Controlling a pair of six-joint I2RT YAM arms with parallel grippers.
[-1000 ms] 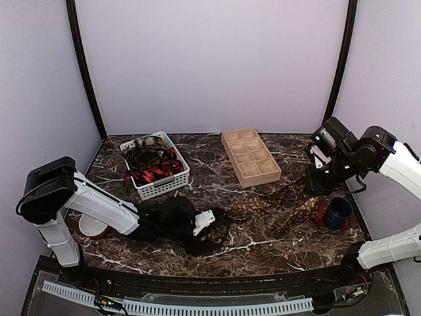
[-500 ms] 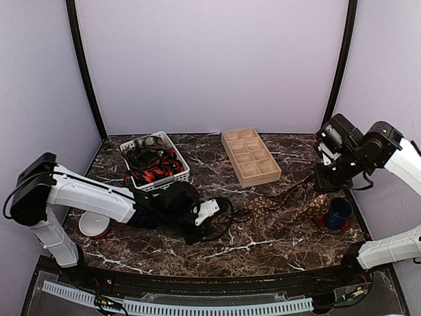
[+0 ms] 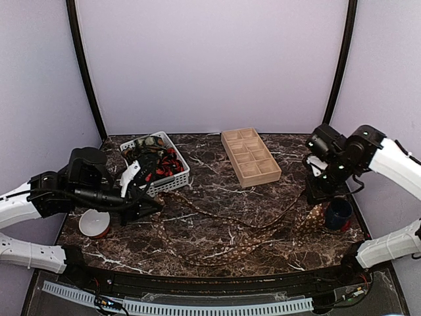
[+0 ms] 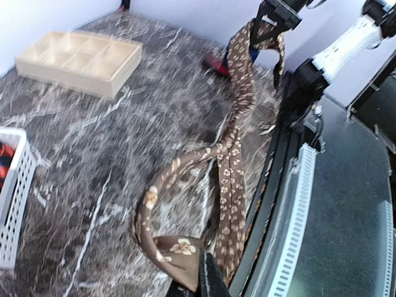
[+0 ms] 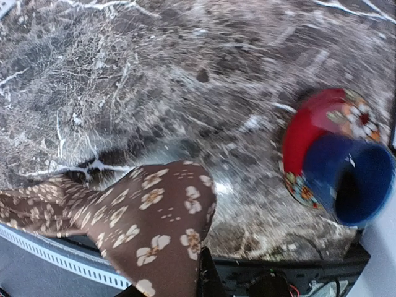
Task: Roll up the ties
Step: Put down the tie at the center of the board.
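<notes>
A brown tie with tan flowers (image 3: pixel 230 251) lies stretched in a long loop across the front of the marble table. My left gripper (image 3: pixel 150 203) is shut on one end of it near the basket; in the left wrist view the folded brown fabric (image 4: pixel 176 250) sits pinched at the shut fingertips (image 4: pixel 207 281). My right gripper (image 3: pixel 317 197) is shut on the other, wide end (image 5: pixel 158 232), holding it well above the table beside the blue mug (image 5: pixel 352 179). More ties, red-and-black and dark (image 3: pixel 152 168), are heaped in the white basket (image 3: pixel 172 184).
A wooden compartment tray (image 3: pixel 250 157) lies at the back centre. The blue mug on a red saucer (image 3: pixel 337 214) stands right next to my right gripper. A white and red bowl (image 3: pixel 94 224) sits under my left arm. The table's front edge (image 3: pixel 217 273) runs close to the tie.
My left gripper closed on the tie near the table's middle and pulled back left toward the basket, drawing the tie out long. The right gripper shifted slightly, still holding its end.
</notes>
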